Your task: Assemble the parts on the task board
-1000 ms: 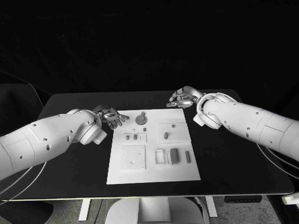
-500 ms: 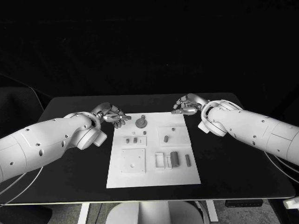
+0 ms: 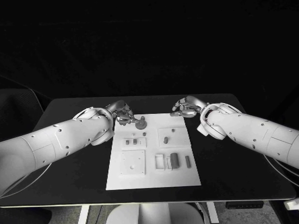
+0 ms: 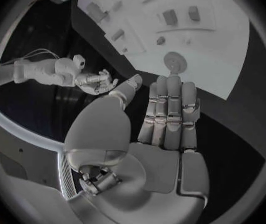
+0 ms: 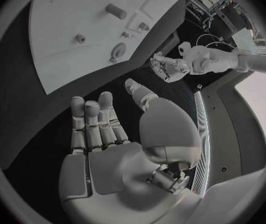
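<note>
The white task board (image 3: 137,178) lies in the middle of the black table. It carries several small dark parts: a round disc part (image 3: 141,124) near its far edge, short pegs (image 3: 132,140), a peg (image 3: 166,138) and upright blocks (image 3: 174,160). My left hand (image 3: 123,113) hovers at the board's far left corner, just beside the disc part. In the left wrist view this hand (image 4: 167,117) has straight fingers and holds nothing, with the disc part (image 4: 175,62) beyond its fingertips. My right hand (image 3: 184,107) is at the far right corner, and in the right wrist view it (image 5: 98,129) is also empty.
The black table (image 3: 237,158) extends on both sides of the board, with its front edge near me. In each wrist view the other hand appears across the board's far edge: the right hand (image 4: 95,80) and the left hand (image 5: 170,67).
My left hand has moved to the right, from beside the board to its far left corner next to the disc part. The right hand has stayed at the far right corner.
</note>
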You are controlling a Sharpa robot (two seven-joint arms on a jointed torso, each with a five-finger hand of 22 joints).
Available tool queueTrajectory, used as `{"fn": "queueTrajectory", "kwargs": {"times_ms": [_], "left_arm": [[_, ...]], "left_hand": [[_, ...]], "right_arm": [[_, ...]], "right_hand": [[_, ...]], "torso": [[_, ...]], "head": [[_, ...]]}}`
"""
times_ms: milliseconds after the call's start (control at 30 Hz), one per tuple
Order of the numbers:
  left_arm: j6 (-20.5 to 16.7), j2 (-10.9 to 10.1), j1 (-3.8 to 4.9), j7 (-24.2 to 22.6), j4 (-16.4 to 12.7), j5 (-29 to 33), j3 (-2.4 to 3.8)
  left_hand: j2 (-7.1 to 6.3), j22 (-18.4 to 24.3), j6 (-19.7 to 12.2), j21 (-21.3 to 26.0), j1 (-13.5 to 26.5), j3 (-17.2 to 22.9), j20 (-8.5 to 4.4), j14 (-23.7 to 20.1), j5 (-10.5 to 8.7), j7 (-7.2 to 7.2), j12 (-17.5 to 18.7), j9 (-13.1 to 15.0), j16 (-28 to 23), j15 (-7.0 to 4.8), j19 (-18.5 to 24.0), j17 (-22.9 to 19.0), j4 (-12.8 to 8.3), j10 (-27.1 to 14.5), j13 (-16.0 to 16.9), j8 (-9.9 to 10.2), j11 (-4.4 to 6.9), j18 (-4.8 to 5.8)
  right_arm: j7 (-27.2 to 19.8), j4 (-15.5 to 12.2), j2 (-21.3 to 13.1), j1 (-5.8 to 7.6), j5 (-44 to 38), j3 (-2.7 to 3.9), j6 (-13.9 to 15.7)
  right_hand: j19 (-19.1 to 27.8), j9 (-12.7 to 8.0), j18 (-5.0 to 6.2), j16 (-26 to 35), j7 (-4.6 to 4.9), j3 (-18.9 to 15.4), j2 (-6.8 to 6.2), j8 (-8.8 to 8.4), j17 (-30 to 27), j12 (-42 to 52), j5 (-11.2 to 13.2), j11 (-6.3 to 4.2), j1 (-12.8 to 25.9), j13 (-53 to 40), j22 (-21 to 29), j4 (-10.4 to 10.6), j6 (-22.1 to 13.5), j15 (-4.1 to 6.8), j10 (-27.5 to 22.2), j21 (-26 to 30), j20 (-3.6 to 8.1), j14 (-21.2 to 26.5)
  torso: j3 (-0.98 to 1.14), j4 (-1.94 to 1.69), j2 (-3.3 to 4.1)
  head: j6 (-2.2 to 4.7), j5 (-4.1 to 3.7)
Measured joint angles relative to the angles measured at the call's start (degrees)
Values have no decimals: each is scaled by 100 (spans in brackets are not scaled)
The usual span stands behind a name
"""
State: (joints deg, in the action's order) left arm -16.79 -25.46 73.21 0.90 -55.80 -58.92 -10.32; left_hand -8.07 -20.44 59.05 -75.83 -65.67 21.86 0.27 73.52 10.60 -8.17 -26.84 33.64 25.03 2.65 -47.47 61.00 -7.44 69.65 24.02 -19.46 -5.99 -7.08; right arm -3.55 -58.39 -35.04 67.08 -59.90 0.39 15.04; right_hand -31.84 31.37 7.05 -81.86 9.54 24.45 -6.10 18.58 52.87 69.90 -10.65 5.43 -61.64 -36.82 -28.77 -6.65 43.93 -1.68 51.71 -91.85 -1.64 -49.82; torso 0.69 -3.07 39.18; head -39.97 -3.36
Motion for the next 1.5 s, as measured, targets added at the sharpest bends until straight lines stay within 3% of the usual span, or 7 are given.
{"fn": "queueTrajectory", "kwargs": {"times_ms": [133, 300, 400, 667, 1067, 1233, 1500], "left_arm": [[111, 264, 1, 11, 233, -459, -61], [288, 468, 7, -42, 419, -772, -253], [363, 561, -1, -51, 545, -870, -307], [507, 668, -1, -65, 660, -981, -316], [545, 812, -91, -121, 889, -934, -316], [566, 885, -149, -147, 1020, -885, -314], [565, 979, -282, -174, 1217, -791, -314]], "left_hand": [[-44, -29, 51, -70, -121, -116, -26, 150, 0, 52, -130, 0, 69, -46, -109, 74, -20, 113, 51, 0, 50, -6], [-3, -134, 20, -313, -474, -339, -91, 419, 0, 82, -614, -73, 402, -174, -443, 424, 3, 308, 301, 118, 166, -86], [30, -218, -3, -482, -588, -402, -152, 471, 0, 59, -967, -122, 720, -224, -603, 709, 54, 358, 500, 121, 216, -94], [11, -356, -10, -749, -524, -608, -219, 468, 0, 9, -1537, -210, 1258, -309, -752, 1158, 125, 352, 835, 178, 276, -92], [57, -493, -710, -1004, -561, -670, -300, 396, 0, 117, -2137, -426, 1806, -398, -833, 1395, 102, 245, 1200, 287, 339, -92], [165, -610, -1063, -1255, -669, -509, -395, 427, 0, 207, -2648, -522, 2272, -492, -931, 1395, 151, 15, 1512, 287, 379, -183], [178, -696, -806, -1402, -539, -410, -386, 365, 0, 71, -3019, -481, 2637, -554, -958, 1394, 244, -177, 1744, 83, 376, -184]], "right_arm": [[-18, -23, 18, -2, 13, 0, 35], [-26, -24, 14, -1, 31, 0, 67], [-26, -29, 18, -1, 39, 1, 79], [-26, -74, 9, 0, 47, 1, 90], [-24, -152, 2, 13, 47, 1, 99], [-21, -181, -6, 34, 47, 2, 104], [-19, -236, -21, 74, 47, 4, 115]], "right_hand": [[0, 5, 0, 0, 0, 0, 0, 0, 0, 0, 0, 0, 0, 0, 0, 0, 0, 0, 0, 0, 0, 0], [0, 4, 0, 0, 0, 0, 0, 0, 0, 0, 0, 0, 0, 0, 0, 0, 0, 0, 0, 0, 0, 0], [0, 4, -1, 0, 0, 0, 0, 0, 0, 0, 0, 0, 0, 5, 0, 0, 0, 0, 0, 0, 0, 0], [0, 3, -1, 0, -1, 0, 0, 0, 0, -1, 0, 0, 0, 5, 0, 0, -1, 0, 0, 0, 0, 0], [0, 3, 0, 0, -1, 0, 0, 0, 0, -1, 0, 0, 0, 4, 0, 0, -1, 0, 0, 0, 0, 0], [0, 2, -1, 0, -1, 0, 0, 0, 0, -1, 0, 0, 0, 4, 0, 0, -1, 0, 0, 0, 0, 0], [0, 2, 0, 0, -1, 0, 0, 0, 0, -1, 0, 0, 0, 4, -1, 0, -1, 0, 0, 0, 0, 0]], "torso": [[2, 7, 8], [-1, 7, 12], [-3, 2, 12], [-7, -1, 16], [-4, -9, 11], [-3, -8, 11], [1, -15, 10]], "head": [[-8, -11], [-30, -26], [-49, -30], [-88, -73], [-137, -120], [-153, -136], [-188, -153]]}}
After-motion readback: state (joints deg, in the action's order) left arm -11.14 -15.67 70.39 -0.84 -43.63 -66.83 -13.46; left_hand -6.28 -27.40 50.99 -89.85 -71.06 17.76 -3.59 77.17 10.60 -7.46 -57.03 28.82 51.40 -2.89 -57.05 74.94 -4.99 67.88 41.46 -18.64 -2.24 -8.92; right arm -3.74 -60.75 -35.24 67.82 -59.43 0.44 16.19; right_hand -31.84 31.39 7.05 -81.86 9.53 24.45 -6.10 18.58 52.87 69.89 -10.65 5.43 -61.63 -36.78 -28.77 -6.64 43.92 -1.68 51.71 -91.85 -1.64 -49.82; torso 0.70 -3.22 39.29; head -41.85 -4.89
